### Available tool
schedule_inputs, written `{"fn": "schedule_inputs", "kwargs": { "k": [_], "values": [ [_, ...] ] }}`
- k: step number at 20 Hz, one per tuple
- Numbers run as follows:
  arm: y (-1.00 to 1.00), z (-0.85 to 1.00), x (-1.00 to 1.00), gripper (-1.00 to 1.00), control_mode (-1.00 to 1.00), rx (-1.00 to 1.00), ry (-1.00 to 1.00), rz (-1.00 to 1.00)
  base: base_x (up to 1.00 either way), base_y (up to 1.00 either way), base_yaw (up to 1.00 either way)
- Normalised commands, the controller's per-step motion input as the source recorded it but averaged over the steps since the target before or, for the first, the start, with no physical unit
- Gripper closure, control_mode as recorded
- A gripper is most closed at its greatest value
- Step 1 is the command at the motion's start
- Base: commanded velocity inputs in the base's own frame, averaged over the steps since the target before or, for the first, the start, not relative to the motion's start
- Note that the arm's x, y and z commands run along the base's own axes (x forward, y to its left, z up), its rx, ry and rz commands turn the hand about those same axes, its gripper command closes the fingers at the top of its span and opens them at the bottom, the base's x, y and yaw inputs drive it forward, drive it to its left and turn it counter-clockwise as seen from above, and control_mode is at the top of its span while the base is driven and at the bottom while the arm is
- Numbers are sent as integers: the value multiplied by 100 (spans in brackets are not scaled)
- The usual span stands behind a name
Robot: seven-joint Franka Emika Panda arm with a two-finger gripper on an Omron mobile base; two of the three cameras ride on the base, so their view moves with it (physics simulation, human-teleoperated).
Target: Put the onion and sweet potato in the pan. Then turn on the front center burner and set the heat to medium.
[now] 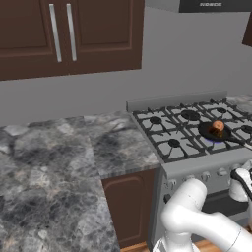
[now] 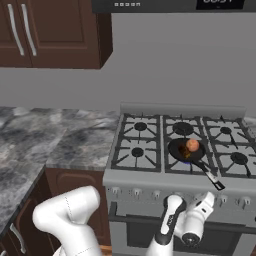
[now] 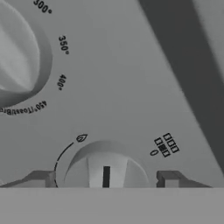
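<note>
The black pan (image 1: 212, 132) (image 2: 181, 149) sits on the front center burner (image 2: 186, 159) of the steel range, its handle (image 2: 210, 176) pointing to the front right. The orange-tan onion (image 1: 218, 126) (image 2: 192, 145) lies in it. A small dark brown shape beside the onion may be the sweet potato (image 2: 184, 152), too small to be sure. A blue glow shows under the pan's front edge. My gripper (image 1: 244, 178) (image 2: 206, 200) (image 3: 106, 178) is at the range's front panel, open, its fingertips (image 3: 40, 178) on either side of a round knob (image 3: 106, 168) without touching it.
A larger dial (image 3: 17, 52) with temperature marks is next to the knob. Other burners (image 1: 173, 142) (image 2: 138, 152) are bare. A granite counter (image 1: 59, 157) lies left of the range, with dark cabinets (image 1: 64, 34) above it.
</note>
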Motion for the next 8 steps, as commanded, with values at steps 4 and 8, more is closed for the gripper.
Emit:
{"fn": "schedule_inputs", "kwargs": {
  "k": [4, 8],
  "values": [
    [0, -9, 0, 100, -100, -30, -4, 0, 0, 0, 0],
    [0, -9, 0, 100, -100, -30, -5, 0, 0, 0, 0]
  ]
}}
